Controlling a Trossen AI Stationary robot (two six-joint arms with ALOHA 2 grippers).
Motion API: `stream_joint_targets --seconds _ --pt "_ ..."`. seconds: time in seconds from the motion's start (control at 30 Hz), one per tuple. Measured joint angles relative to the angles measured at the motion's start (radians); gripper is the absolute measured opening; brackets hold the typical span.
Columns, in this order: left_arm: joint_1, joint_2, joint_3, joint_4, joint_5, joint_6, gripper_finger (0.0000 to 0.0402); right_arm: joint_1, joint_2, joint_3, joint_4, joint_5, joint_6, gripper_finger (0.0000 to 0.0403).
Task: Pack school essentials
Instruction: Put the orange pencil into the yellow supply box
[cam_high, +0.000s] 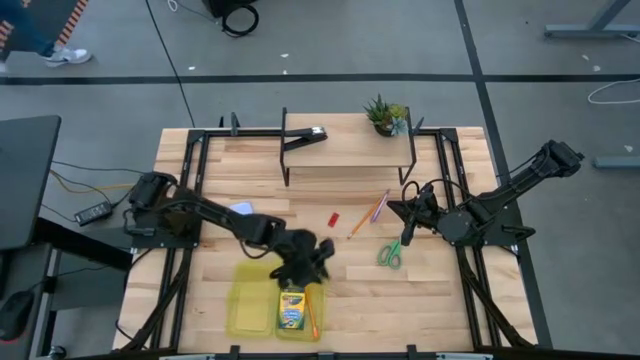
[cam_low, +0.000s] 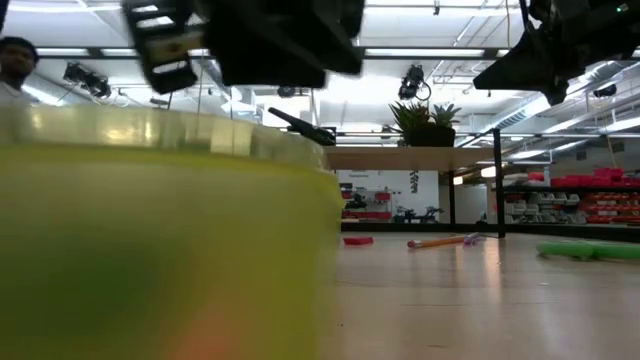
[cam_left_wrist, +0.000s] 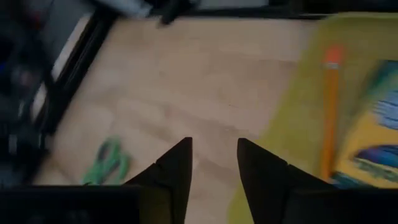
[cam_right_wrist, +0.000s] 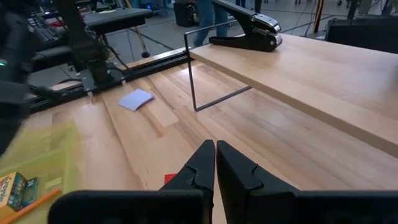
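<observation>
Left claw (cam_high: 312, 262): over the far right edge of the yellow tray (cam_high: 248, 310), fingers (cam_left_wrist: 177, 168) parted by a narrow gap, nothing between them.
Right claw (cam_high: 408, 238): above the desk (cam_high: 430, 300) on its right side, fingers pressed together, empty.

In the tray, one each: yellow-green crayon box (cam_high: 291, 308); orange pencil (cam_high: 309, 315) lying just beside the box on its right side.

On the bare desk, one each:
- green-handled scissors (cam_high: 389, 254), right of centre, just below the right claw.
- short red piece (cam_high: 334, 219), near centre.
- second orange pencil (cam_high: 357, 226), right of the red piece.
- pink-purple pencil (cam_high: 379, 207), touching or nearly touching the far end of that pencil.
- pale bluish-white block (cam_high: 241, 209), left of centre, beside the left arm.

On the raised wooden shelf (cam_high: 345, 150) at the far side, one each: black clip-like tool (cam_high: 305, 135); small potted green plant (cam_high: 385, 116) at the right end.

Pencils counted: three, two of them orange.
</observation>
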Motion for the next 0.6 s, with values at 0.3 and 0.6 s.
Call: stream_joint_targets --seconds 0.3,0.6 --pt "0.034 0.19 0.083 0.121 -0.282 -0.444 0.0105 0.0 0.0 0.0 0.011 0.001 -0.019 0.0023" --pt "0.108 0.34 0.26 0.008 -0.452 -0.914 0.011 0.0 0.0 0.0 0.012 0.004 -0.032 0.0023"
